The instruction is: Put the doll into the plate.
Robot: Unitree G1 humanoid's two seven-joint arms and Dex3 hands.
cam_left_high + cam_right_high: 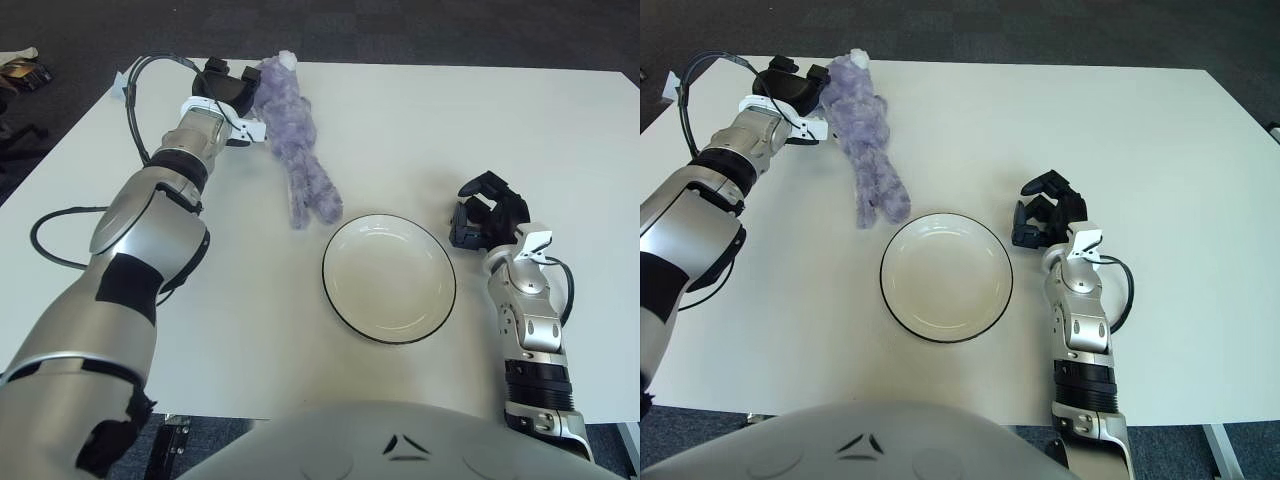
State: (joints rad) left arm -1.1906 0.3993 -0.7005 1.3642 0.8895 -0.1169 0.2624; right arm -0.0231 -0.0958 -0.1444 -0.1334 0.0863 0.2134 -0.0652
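The purple plush doll (297, 140) lies stretched on the white table (560, 140) at the far left, its head toward the far edge and its legs pointing near and right toward the plate. The left hand (226, 88) is at the doll's head end, just left of it, its dark fingers beside the upper body; whether they grip the plush or not cannot be made out, since the fingertips are hidden.

The white plate (389, 277) with a dark rim sits near the middle of the table, near and right of the doll's feet, which stop just short of its rim. Nothing is in it.

The right hand (485, 215) shows just right of the plate, fingers loosely bent and holding nothing.

At the far left a black cable (150, 62) loops over the left wrist.
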